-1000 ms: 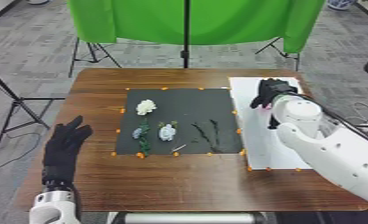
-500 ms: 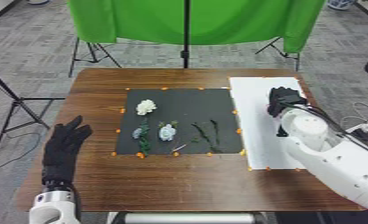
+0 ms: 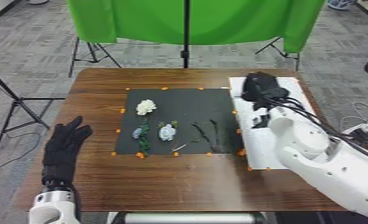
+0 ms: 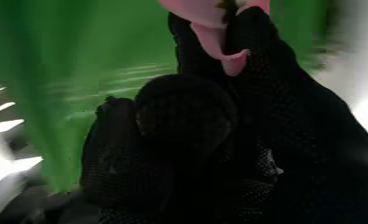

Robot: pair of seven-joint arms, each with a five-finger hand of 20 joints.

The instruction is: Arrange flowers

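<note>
Noted at left: left hand point(image 3: 63, 150), fingers straight, holding nothing. On black mat point(image 3: 176, 106), left to right: blue flower point(image 3: 137, 133), white flower point(image 3: 146, 106) farther off, pale flower point(image 3: 167, 132), dark stems point(image 3: 201, 132). At right, over far part of white sheet point(image 3: 260, 156): right hand point(image 3: 262, 87), fingers pinching pink flower point(image 4: 194, 11). Judged to be at positioning step, before release. Required next: choose spot, lower pink flower gently, then loosen fingers without dragging petals.
</note>
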